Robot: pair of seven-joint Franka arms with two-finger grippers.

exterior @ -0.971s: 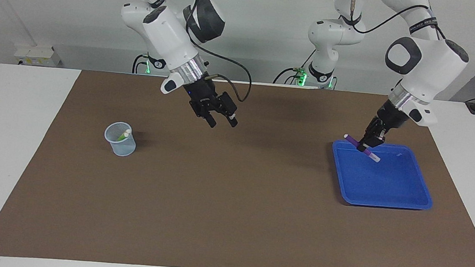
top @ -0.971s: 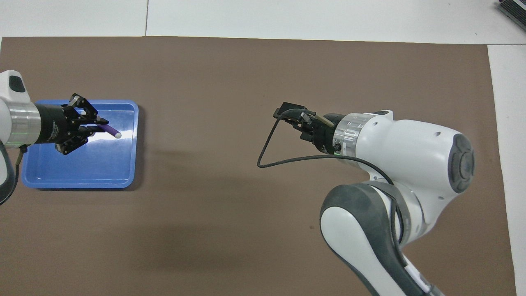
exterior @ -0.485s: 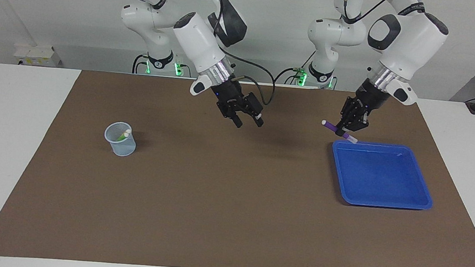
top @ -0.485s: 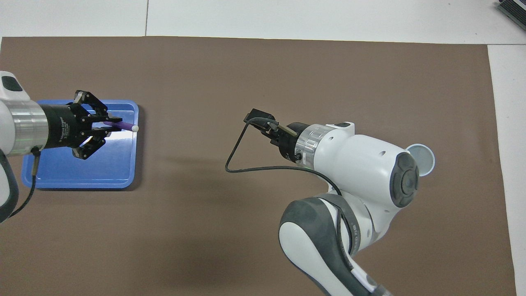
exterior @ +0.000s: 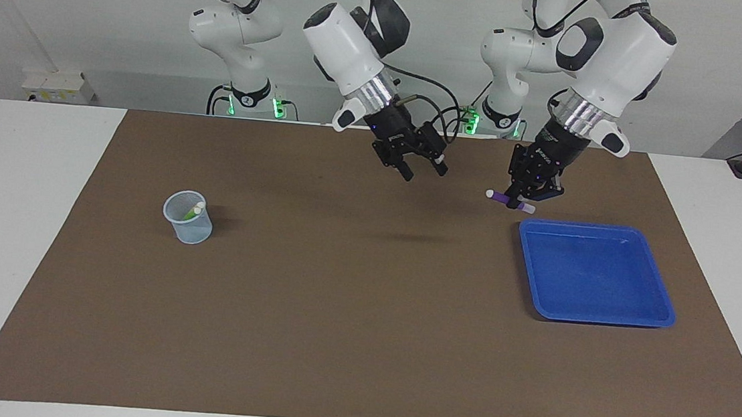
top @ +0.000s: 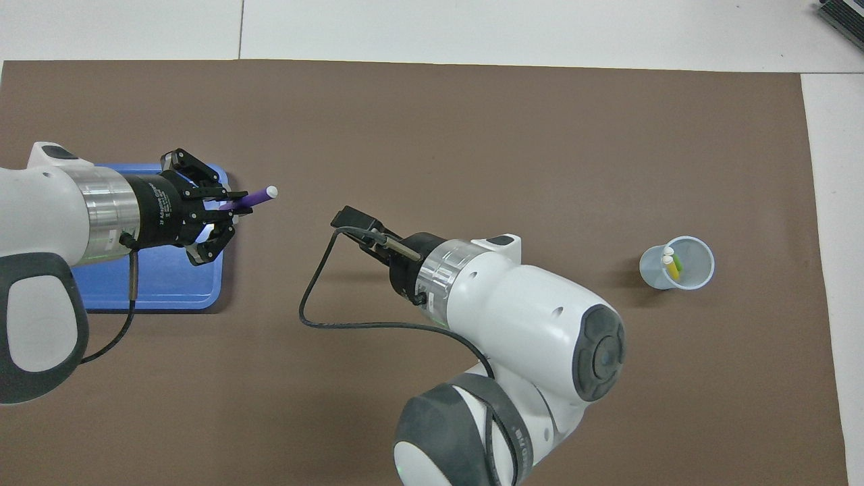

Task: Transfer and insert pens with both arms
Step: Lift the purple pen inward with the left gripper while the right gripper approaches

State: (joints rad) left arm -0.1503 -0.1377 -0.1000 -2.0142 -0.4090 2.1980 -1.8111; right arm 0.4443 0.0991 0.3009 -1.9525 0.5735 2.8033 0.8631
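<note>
- A small translucent pale-blue cup (exterior: pixel 187 218) stands on the brown mat (exterior: pixel 359 342) toward the right arm's end of the bench (exterior: pixel 19 238). It already holds the bright green pen (top: pixel 678 264) and the yellow pen (top: pixel 672 268), which lean inside with their whitish caps up. Two of the three pens look done.
- The right arm's black two-finger end effector (exterior: pixel 424 171) hangs over the middle of the mat, tilted down toward the left arm's end. Its fingers are spread wide and hold nothing. That pose looks like readiness to receive a pen.
- The left arm's black end effector (exterior: pixel 521 198) is over the mat just beside the tray, clamped on the slim purple pen (exterior: pixel 509 201) near its middle. The pen lies roughly level, crosswise to the fingers. Its whitish cap end sticks out toward the right end effector, leaving free length for a second grip.
- The two end effectors are near each other but apart, so the handover is not yet made. The likely reason for the handover is that the cup sits at the right arm's end.
- The shallow blue plastic tray (exterior: pixel 593 319) lies at the left arm's end of the mat with no pens in it. The purple pen appears to be the last one.
</note>
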